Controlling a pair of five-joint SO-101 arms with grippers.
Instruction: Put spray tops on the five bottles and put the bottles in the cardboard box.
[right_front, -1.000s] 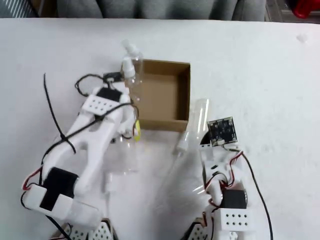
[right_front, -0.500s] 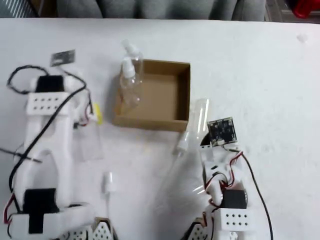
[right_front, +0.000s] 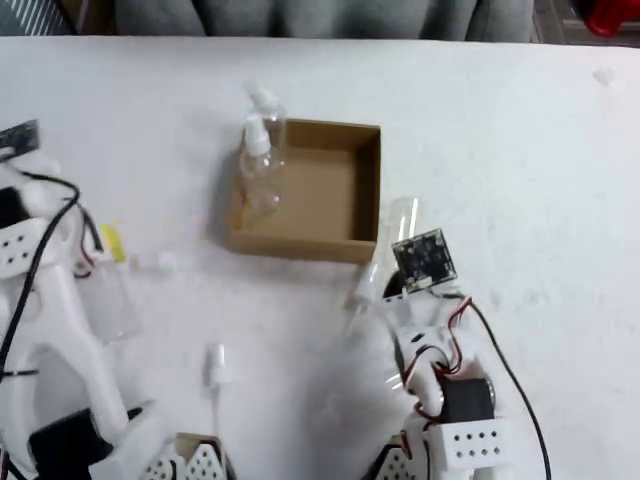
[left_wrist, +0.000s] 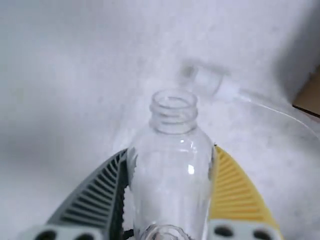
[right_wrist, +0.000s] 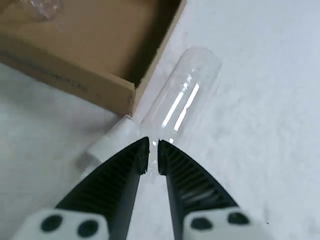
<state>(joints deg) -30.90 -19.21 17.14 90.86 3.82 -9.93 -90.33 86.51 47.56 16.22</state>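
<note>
My left gripper (left_wrist: 170, 165) is shut on a clear bottle (left_wrist: 172, 145) with an open neck and no top; the high view shows that bottle (right_front: 110, 295) at the table's far left. A loose spray top (right_front: 215, 365) lies on the table nearer the front. Two bottles with spray tops (right_front: 258, 160) stand at the left side of the cardboard box (right_front: 325, 240). A capped bottle (right_wrist: 182, 97) lies on its side by the box's corner (right_wrist: 127, 97). My right gripper (right_wrist: 152, 150) is shut, its tips right over that bottle's neck end.
Another loose spray top (right_front: 162, 262) lies between the left arm and the box; in the left wrist view it (left_wrist: 200, 77) sits just beyond the held bottle's mouth. Cables hang from both arms. The table's back and right side are bare white.
My left arm has swung left, away from the box, carrying the open bottle. The right arm has shifted slightly left toward the lying bottle.
</note>
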